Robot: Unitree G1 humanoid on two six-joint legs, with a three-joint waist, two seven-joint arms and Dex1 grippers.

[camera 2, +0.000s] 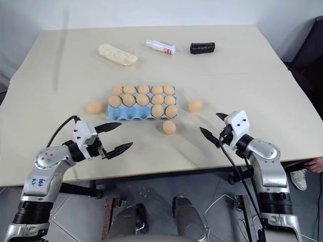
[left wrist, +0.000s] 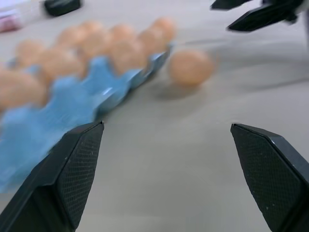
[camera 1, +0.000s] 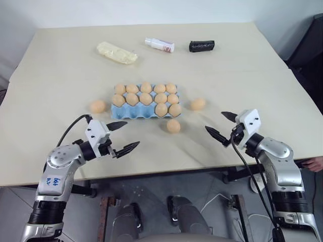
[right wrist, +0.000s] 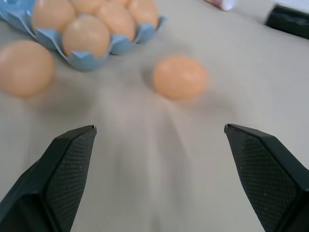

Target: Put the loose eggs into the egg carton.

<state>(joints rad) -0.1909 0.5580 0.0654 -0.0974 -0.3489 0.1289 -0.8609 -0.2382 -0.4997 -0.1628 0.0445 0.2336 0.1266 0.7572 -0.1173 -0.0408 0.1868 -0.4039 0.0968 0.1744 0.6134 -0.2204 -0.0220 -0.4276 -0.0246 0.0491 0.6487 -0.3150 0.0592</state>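
The egg carton (camera 1: pixel 144 108) sits mid-desk (camera 1: pixel 60 65), mostly filled. Three loose eggs (camera 1: pixel 173 125) lie beside it: one left, one right, one in front. The left hand (camera 1: pixel 124 136) and right hand (camera 1: pixel 222 126) hover spread, empty.

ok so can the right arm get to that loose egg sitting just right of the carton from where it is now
Probably yes. The right gripper is open and empty, and only bare table lies between it and the egg beside the egg carton.
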